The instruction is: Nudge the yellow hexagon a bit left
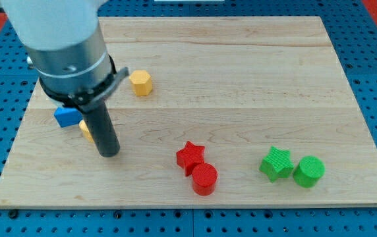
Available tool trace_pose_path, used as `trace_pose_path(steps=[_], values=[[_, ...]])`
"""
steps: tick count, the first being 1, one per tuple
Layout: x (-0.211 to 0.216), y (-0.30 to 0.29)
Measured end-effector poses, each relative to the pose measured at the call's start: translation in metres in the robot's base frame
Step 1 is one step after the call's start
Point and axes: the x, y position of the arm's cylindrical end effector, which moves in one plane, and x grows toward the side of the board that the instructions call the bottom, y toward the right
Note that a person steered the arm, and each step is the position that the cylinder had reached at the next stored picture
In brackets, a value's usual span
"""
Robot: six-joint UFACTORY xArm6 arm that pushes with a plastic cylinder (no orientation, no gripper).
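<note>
The yellow hexagon (pixel 140 83) sits on the wooden board (pixel 241 79) at the upper left of centre. My tip (pixel 109 153) rests on the board well below and left of the hexagon, apart from it. A second yellow block (pixel 86 130) peeks out just left of the rod, mostly hidden by it. A blue block (pixel 66 116) lies left of the rod, partly under the arm's body.
A red star (pixel 190 155) and a red cylinder (pixel 204 178) touch each other at the lower middle. A green star (pixel 276 163) and a green cylinder (pixel 308 171) sit side by side at the lower right. The arm's grey body (pixel 63 46) covers the upper left corner.
</note>
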Motion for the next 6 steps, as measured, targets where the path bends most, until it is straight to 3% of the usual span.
trace_pose_path(steps=[2,3,5,6], values=[[-0.032,-0.058],[-0.024,-0.012],[-0.126,0.161],[-0.147,0.112]])
